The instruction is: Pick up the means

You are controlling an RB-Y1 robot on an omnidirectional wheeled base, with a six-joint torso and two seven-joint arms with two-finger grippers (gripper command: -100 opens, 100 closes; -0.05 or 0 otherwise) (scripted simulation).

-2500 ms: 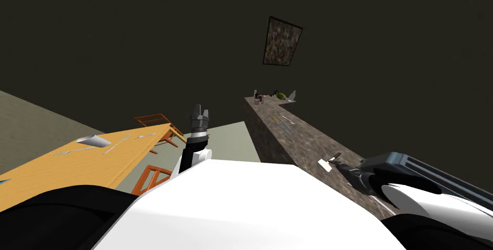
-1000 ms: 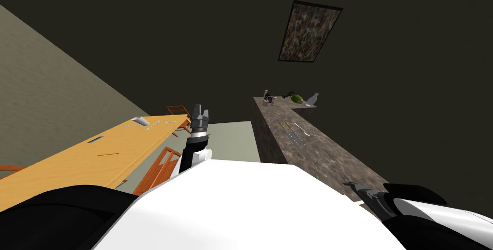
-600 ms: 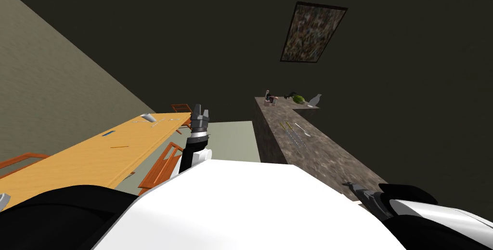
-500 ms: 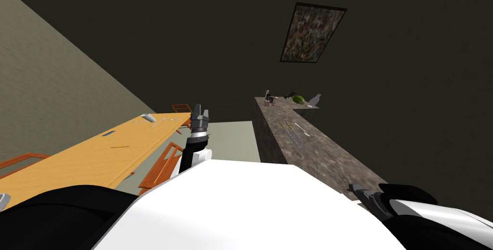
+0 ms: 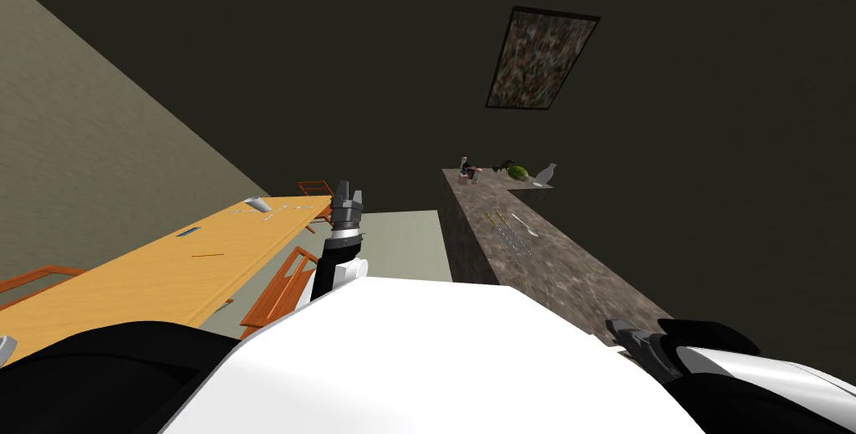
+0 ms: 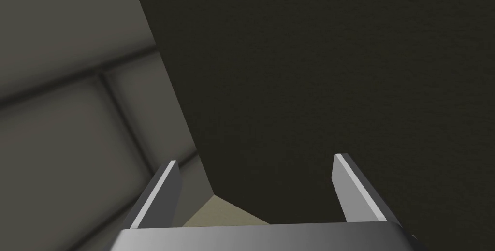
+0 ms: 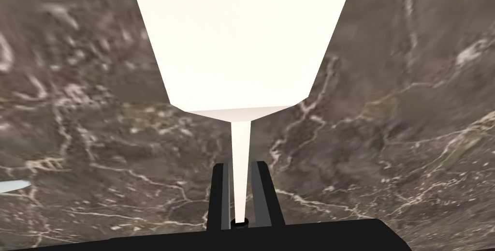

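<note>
white spatula (image 7: 241, 45) is pinched by its thin stem in the right gripper (image 7: 240, 166), over the brown stone counter (image 7: 96, 132). so narrow a hold may let the broad blade swivel, slip free, or clip the counter. left gripper (image 6: 254, 158) is spread and empty. no writing is readable.

Head camera overlooks the counter (image 5: 552, 270) that the right wrist views closely
</note>
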